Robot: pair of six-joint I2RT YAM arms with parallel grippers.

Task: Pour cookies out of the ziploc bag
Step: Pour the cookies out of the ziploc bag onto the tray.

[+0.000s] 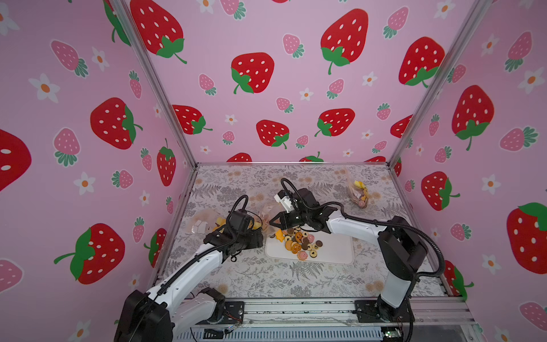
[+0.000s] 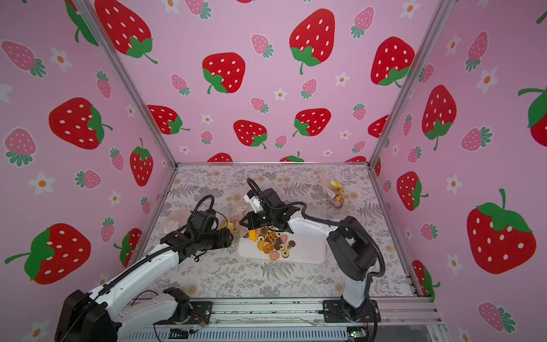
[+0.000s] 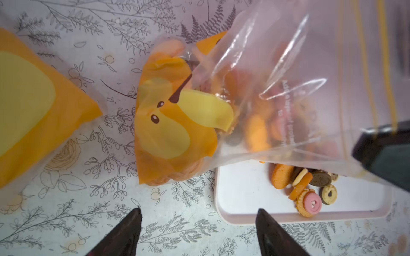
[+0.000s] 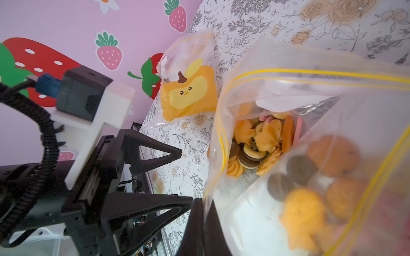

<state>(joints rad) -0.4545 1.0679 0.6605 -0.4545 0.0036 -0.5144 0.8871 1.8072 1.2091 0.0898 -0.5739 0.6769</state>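
The clear ziploc bag (image 4: 288,93) hangs tilted over the white tray (image 1: 334,251), its yellow-striped mouth open. My right gripper (image 4: 205,206) is shut on the bag's edge, seen in both top views (image 1: 270,222) (image 2: 242,220). Cookies (image 4: 261,141) in tan, orange, brown and pink remain inside, beside an orange duck-printed pouch (image 3: 173,124). More cookies (image 1: 300,241) (image 2: 273,242) (image 3: 310,186) lie piled on the tray. My left gripper (image 3: 198,208) is open just short of the bag with nothing between its fingers, over the tray's corner (image 3: 244,190).
A second bag with an orange duck pouch (image 3: 26,106) (image 1: 207,225) and white blocks lies left of the left arm. A third bag (image 1: 359,192) (image 2: 336,194) lies at the back right. Pink strawberry walls enclose the floral tabletop on three sides.
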